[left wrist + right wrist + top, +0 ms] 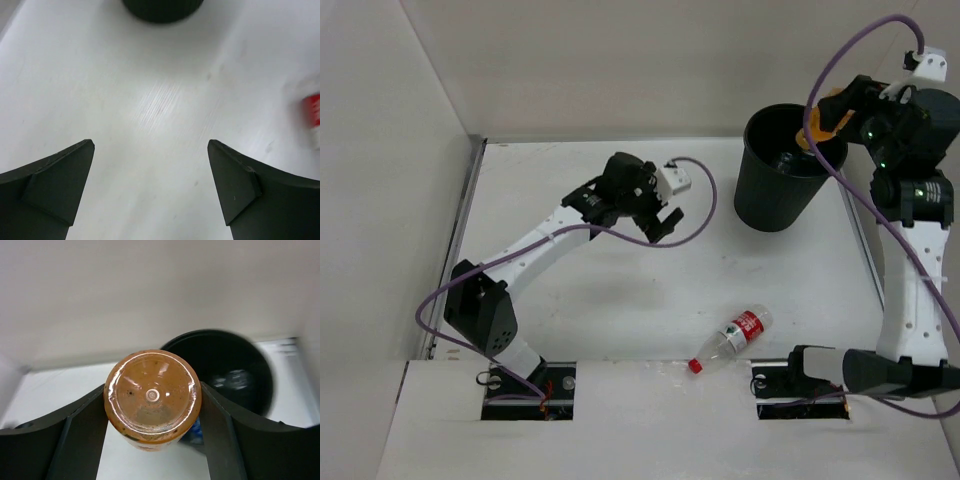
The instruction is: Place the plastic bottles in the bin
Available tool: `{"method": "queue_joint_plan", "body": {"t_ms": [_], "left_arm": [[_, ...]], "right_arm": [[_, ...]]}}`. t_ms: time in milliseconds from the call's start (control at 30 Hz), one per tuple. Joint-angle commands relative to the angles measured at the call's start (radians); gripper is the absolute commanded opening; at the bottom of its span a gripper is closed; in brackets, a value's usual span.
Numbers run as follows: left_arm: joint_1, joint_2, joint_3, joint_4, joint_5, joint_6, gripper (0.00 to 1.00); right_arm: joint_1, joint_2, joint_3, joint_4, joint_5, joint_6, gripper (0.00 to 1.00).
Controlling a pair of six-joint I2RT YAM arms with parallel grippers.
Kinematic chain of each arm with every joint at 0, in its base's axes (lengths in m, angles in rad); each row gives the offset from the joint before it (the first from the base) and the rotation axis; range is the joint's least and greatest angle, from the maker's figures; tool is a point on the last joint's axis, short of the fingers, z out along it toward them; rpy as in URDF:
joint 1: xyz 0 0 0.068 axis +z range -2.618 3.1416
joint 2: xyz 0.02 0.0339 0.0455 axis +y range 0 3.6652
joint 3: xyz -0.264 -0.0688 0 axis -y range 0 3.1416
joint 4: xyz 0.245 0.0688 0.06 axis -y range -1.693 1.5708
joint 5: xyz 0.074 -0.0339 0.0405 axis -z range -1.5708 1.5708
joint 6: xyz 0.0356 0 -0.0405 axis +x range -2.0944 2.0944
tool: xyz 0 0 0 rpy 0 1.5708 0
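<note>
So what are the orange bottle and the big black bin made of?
The orange bottle looks like thin see-through plastic: light glints off its moulded base, and you can see into it. The black bin seems hard plastic too, smooth and slightly shiny inside, though I can't be certain.

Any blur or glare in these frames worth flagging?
Left wrist: red-label bottle at the right edge is smeared, and a glare patch sits on the table. Right wrist: orange bottle base is sharp with highlights on its rim, the bin behind it soft. Top external: crisp, with soft shadows.
</note>
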Motion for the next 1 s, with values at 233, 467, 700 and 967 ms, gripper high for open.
{"method": "queue_joint_plan", "body": {"t_ms": [233,467,700,967], "left_arm": [[-0.128,-0.193,-0.152,-0.039,-0.263,0.400,1.00],[-0.177,-0.140,-0.049,-0.048,-0.260,0.391,1.00],[-0.400,-0.022,0.139,-0.092,-0.258,0.226,1.00],[-0.551,0.049,0.060,-0.264,-0.283,0.039,1.00]], "right_arm": [[0.199,0.197,0.035,0.285,0.595,-0.349,0.19],[0.194,0.218,0.118,0.224,0.524,-0.326,1.00],[0.147,0.060,0.115,0.144,0.458,-0.325,1.00],[-0.172,-0.291,0.006,-0.045,0.284,-0.326,1.00]]}}
